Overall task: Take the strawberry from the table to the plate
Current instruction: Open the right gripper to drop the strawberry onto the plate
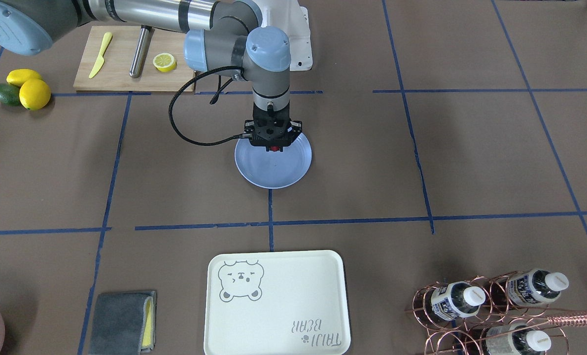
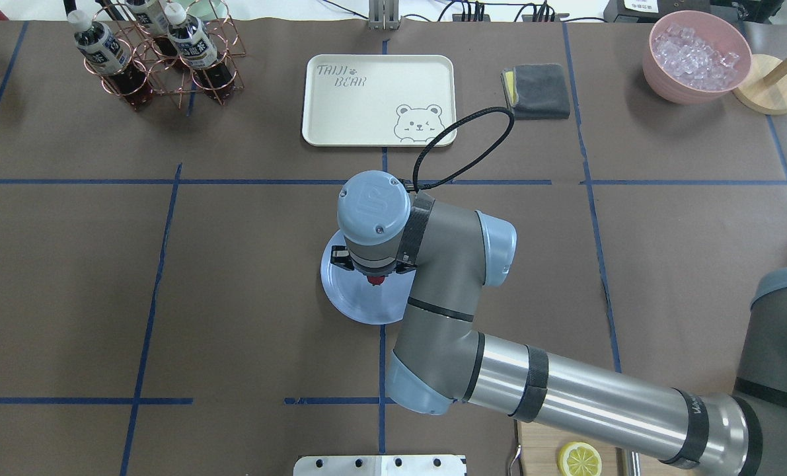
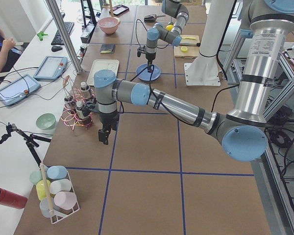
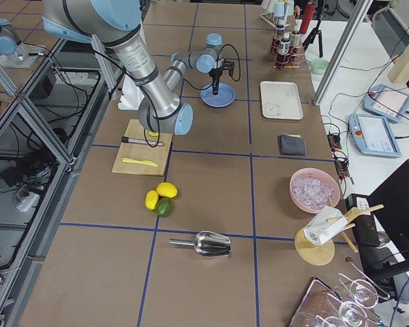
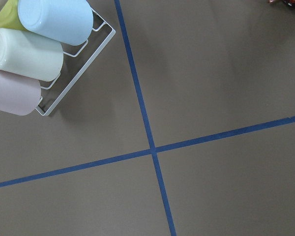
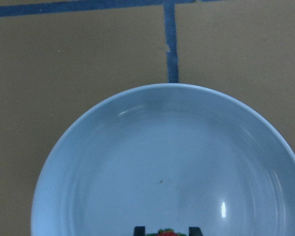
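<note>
Strawberry [image 1: 274, 148] sits pinched in the right gripper [image 1: 273, 146], over the plate [image 1: 273, 172] on its robot-side half. The wrist view catches only its red top between two fingertips [image 6: 139, 230]; the front and overhead views show it under the tool. Left gripper [image 3: 104, 139] hangs above the table [image 3: 147, 147] beside the bottle rack [image 3: 76, 110], seen only from the side, its jaws wide open.

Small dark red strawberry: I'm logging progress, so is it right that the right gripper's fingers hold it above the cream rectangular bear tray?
No. The right gripper holds the small dark red strawberry above the round pale blue-grey plate, as the exterior front-facing view shows; the cream rectangular bear tray lies apart.
</note>
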Motion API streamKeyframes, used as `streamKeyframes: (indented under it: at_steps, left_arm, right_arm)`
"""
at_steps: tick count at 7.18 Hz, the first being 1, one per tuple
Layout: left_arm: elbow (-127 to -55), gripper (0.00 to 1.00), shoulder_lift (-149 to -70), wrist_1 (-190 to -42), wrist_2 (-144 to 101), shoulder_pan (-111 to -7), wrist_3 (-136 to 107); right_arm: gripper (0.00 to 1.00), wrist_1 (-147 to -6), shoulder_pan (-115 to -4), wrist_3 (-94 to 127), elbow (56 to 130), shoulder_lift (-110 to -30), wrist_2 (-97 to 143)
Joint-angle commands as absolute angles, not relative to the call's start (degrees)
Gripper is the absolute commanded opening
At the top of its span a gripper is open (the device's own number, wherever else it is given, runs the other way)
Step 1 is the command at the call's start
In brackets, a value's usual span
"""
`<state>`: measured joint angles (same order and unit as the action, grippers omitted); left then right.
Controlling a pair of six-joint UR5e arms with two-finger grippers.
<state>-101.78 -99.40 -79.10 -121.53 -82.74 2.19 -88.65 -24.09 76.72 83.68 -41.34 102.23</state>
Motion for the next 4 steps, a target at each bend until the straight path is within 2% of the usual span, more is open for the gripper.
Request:
streamKeyframes:
  at_steps: [1, 3, 4]
  left_arm:
    - [-101.69, 1.0, -99.14, -79.19, -121.73, -82.88, 2.28]
    - [-101.69, 1.0, -99.14, -79.19, -121.73, -82.88, 2.2]
    - [-101.69, 1.0, -99.14, -79.19, -121.82, -82.88, 2.2]
  right_arm:
    - [0.0, -88.59, -23.99, 76.2, 82.09, -41.22, 102.13]
    - [0.04, -88.51, -23.99, 76.64, 82.09, -41.05, 102.13]
    - [0.92, -88.51, -23.99, 76.73, 82.09, -41.04, 101.95]
